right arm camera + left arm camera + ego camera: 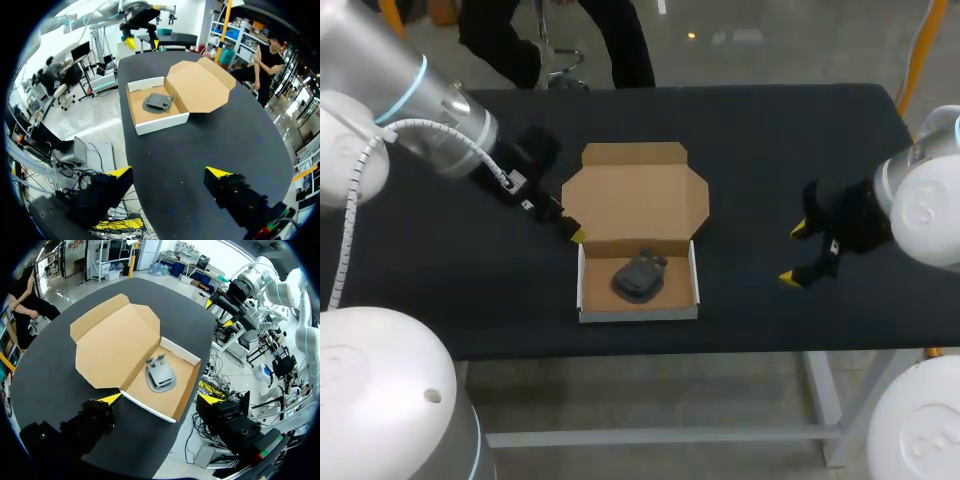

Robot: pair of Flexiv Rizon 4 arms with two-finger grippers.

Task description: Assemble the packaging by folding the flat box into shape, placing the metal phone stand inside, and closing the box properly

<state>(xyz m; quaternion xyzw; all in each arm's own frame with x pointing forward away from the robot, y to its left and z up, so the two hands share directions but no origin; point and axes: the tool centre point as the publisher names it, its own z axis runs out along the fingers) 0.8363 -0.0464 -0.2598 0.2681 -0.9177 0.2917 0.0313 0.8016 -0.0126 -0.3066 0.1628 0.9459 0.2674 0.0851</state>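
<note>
Already, phone stand (638, 277) lies inside tray of box (638, 200), lid flat open behind, mid-tabletop (770, 130). At tray's left rear corner: left hand (570, 230), 2 fingers apart, likely placed to lift lid. Well off to right: right hand (795, 255), fingers apart, empty, clear of closing path.

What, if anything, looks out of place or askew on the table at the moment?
Nothing stands out. The box sits square with its lid open and lying flat, the stand lies inside it, and nothing looks torn. The left gripper, close by the box's corner, and the right gripper are both open.
</note>
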